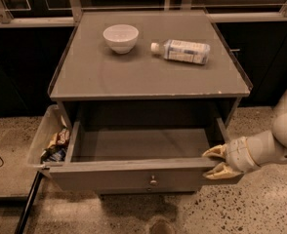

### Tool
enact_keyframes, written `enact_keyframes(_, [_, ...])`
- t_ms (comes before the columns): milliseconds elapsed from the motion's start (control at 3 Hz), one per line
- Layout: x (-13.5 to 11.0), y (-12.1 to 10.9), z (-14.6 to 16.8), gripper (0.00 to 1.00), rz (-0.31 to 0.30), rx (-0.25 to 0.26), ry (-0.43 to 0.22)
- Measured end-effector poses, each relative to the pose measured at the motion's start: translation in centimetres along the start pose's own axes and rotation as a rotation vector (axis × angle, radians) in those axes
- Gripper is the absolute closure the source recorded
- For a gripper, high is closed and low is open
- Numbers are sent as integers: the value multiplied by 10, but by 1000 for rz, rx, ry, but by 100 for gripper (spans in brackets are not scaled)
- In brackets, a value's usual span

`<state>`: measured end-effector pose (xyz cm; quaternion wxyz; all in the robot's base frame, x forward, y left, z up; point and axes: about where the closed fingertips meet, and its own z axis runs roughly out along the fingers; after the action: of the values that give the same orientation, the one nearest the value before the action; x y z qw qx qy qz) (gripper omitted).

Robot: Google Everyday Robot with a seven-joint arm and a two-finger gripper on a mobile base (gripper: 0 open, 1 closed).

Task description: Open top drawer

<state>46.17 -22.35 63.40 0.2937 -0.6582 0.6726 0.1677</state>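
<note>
- Sitting pulled well out of the grey boxy cabinet (148, 77), the wide grey top drawer (138, 145) shows its bare grey inside.
- Drawer's flat front panel faces the camera, with a small round metal knob (153, 181) at its centre.
- Cream-coloured two-finger gripper (213, 162) is at the drawer's front right corner, on a white arm (275, 143) coming in from the right edge.
- Gripper fingers (215, 152) are spread apart, one above the front panel's top edge and one below it. Can't tell if they press on the panel.
- White round bowl (120, 37) stands upright on the cabinet top, back left.
- Clear plastic bottle with white cap and label (182, 51) lies on its side right of the bowl, apart from it.
- Clear plastic bin (42, 136) is against the cabinet's left side, with snack packets (58, 143) in it.
- Speckled stone floor (260, 204) lies under everything.
</note>
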Motion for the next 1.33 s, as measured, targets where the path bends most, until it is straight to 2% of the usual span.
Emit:
enact_keyframes(333, [0,0,0,81,0,0,0])
enact_keyframes(1333, [-4,2,2,11,0,-30,-9])
